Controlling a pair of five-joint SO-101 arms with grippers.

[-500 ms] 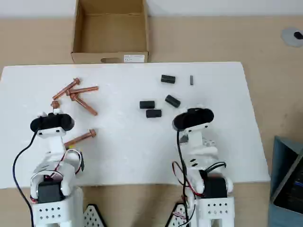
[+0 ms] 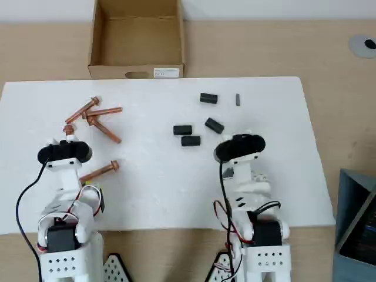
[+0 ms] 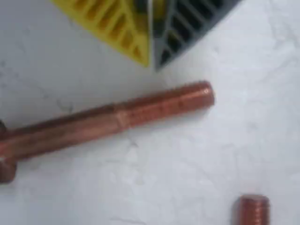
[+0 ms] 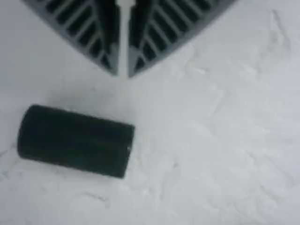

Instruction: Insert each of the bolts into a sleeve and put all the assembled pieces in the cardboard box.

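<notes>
Several copper bolts [image 2: 94, 114] lie in a loose pile at the mat's left, and one more bolt [image 2: 100, 171] lies apart, closer to the arms. Black sleeves [image 2: 183, 130] are scattered in the middle, one [image 2: 208, 98] farther back. The open cardboard box [image 2: 136, 70] stands beyond the mat. In the left wrist view, my left gripper [image 3: 151, 61], yellow and grey fingers together, hovers shut and empty just beside a bolt's [image 3: 112, 119] threaded shaft. My right gripper [image 4: 123, 70] is shut and empty, close above a lying sleeve [image 4: 75, 140].
The left arm [image 2: 63, 153] and right arm [image 2: 239, 147] stand at the mat's near side. A small dark piece [image 2: 238, 100] sits at the back right. Another bolt's end [image 3: 253, 208] shows near the left gripper. A grey case [image 2: 355, 223] stands off the mat at the right.
</notes>
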